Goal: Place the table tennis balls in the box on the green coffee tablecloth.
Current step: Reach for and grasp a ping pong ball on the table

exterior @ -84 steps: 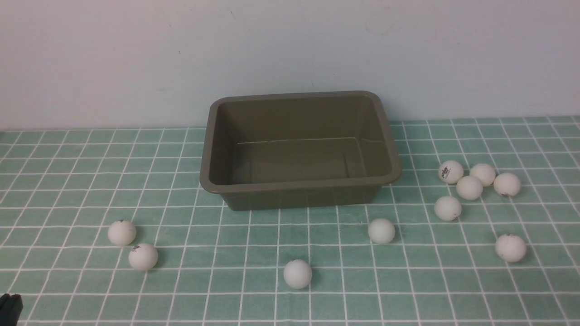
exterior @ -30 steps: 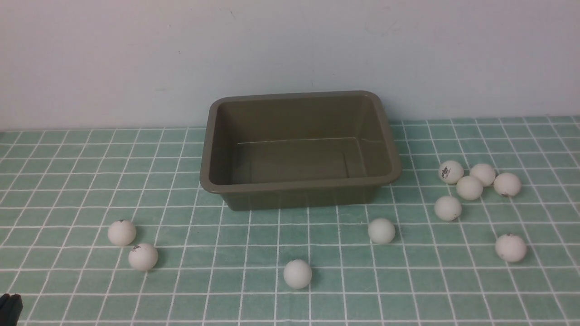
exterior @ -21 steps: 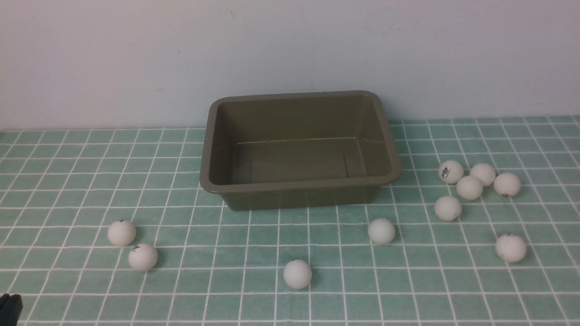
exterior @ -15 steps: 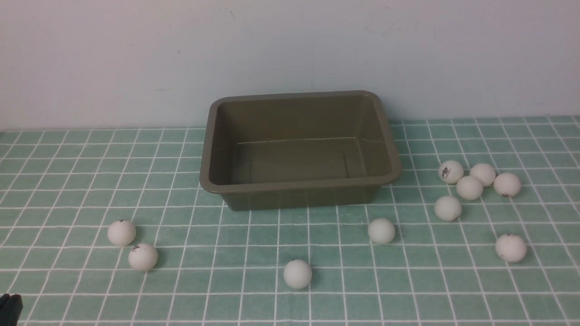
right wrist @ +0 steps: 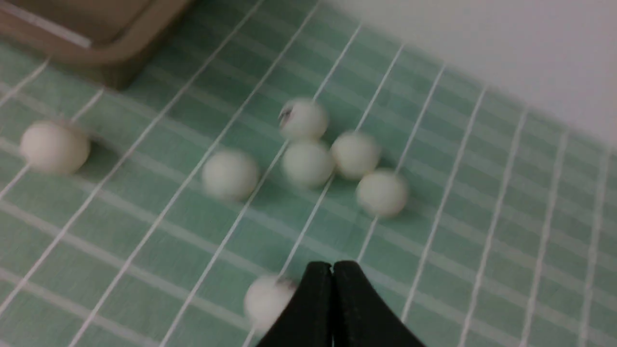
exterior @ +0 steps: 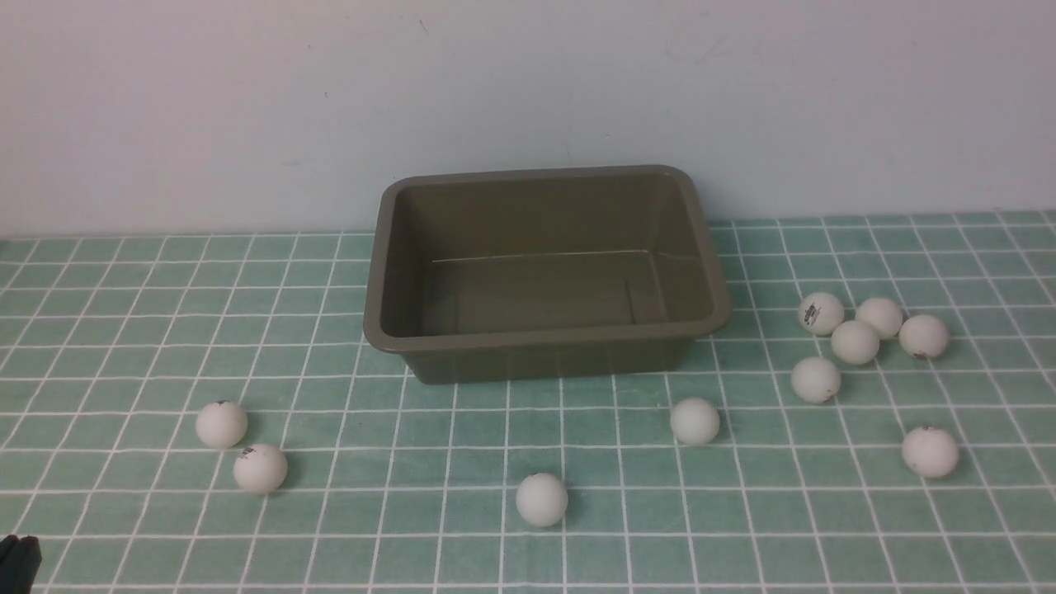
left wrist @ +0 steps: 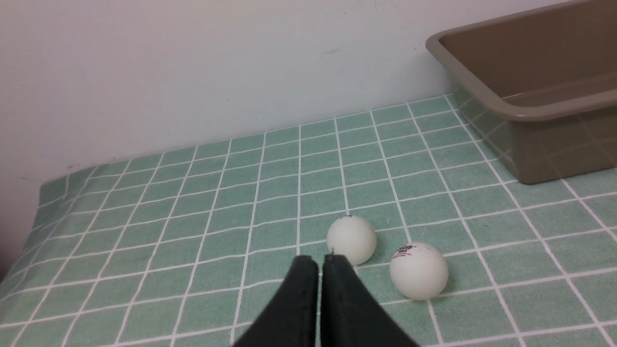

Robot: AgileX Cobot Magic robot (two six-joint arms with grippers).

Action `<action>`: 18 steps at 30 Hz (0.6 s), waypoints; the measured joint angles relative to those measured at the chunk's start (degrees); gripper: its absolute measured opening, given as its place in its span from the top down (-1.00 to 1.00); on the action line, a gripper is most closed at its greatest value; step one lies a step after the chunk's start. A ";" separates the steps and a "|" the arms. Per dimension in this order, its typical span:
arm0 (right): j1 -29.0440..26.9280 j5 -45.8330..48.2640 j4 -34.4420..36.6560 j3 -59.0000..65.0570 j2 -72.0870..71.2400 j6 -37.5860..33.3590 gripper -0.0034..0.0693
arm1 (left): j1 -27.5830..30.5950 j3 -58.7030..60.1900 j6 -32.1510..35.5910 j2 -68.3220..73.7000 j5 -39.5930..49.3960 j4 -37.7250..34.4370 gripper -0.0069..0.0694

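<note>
The olive-brown box [exterior: 544, 337] stands empty at the back middle of the green coffee tablecloth [exterior: 462, 429]. Several white table tennis balls lie around it: two at the left [exterior: 221, 424] [exterior: 260, 468], two in front [exterior: 541, 499] [exterior: 694, 421], and several at the right, clustered around one ball [exterior: 854, 341]. My left gripper [left wrist: 320, 260] is shut and empty, just short of the two left balls [left wrist: 351, 239] [left wrist: 418, 271]; only its tip [exterior: 18, 563] shows in the front view. My right gripper [right wrist: 332, 266] is shut and empty, beside one ball [right wrist: 265, 301] and short of the cluster [right wrist: 308, 163].
A pale wall runs close behind the box. The cloth's left edge [left wrist: 43, 193] drops off near the wall. The right wrist view is blurred. A corner of the box [right wrist: 96, 48] lies to the left of the right-hand balls.
</note>
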 joint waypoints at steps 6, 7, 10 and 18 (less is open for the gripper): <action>0.00 -12.95 -5.18 -0.05 0.00 18.58 0.86 | 0.00 0.00 0.00 0.00 0.00 0.00 0.83; 0.00 -13.27 -4.26 -0.05 0.00 18.58 0.82 | 0.00 0.00 0.00 0.00 0.00 0.00 0.83; 0.00 -13.75 -0.95 -0.05 0.00 17.04 0.65 | 0.00 0.00 0.00 0.00 0.00 0.00 0.83; 0.00 -11.14 14.31 -0.05 0.14 5.09 0.04 | 0.00 0.00 0.00 0.00 0.00 0.00 0.83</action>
